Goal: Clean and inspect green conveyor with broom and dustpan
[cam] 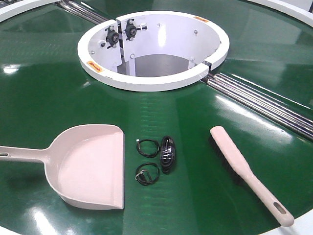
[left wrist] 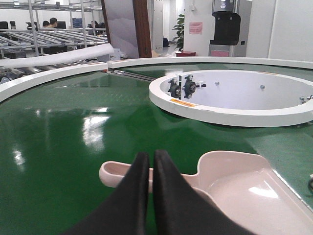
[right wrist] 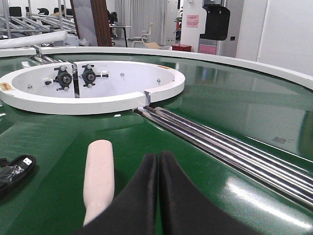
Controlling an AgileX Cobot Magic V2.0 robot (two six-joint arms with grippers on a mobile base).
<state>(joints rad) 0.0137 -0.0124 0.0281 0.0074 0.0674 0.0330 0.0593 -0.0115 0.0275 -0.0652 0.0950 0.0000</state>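
Found the pale pink-beige plastic dustpan [cam: 88, 169] lying flat on the glossy dark-green circular conveyor belt [cam: 44, 98], on the near side of the white ring-shaped central opening [cam: 146, 84] and off to its left, long handle running away leftward. Found the long flat pink-beige broom [cam: 244, 171] with short black bristles also near-side of that ring but to its right, long axis slanted, slotted handle end farthest from the ring. Saw small black cable coils [cam: 156, 159] between the two.

Saw the left pincer [left wrist: 148, 157] clenched on nothing, just short of the dustpan's handle, which ran crosswise beyond the tips. Saw the right pincer [right wrist: 158, 157] likewise clenched and empty, the broom's rounded head end just left of its tips and pointing toward the ring, the remainder hidden under the fingers.

Judged the left arm nearer the dustpan, the right nearer the broom; judged that each had first to unclench, then close across its handle.
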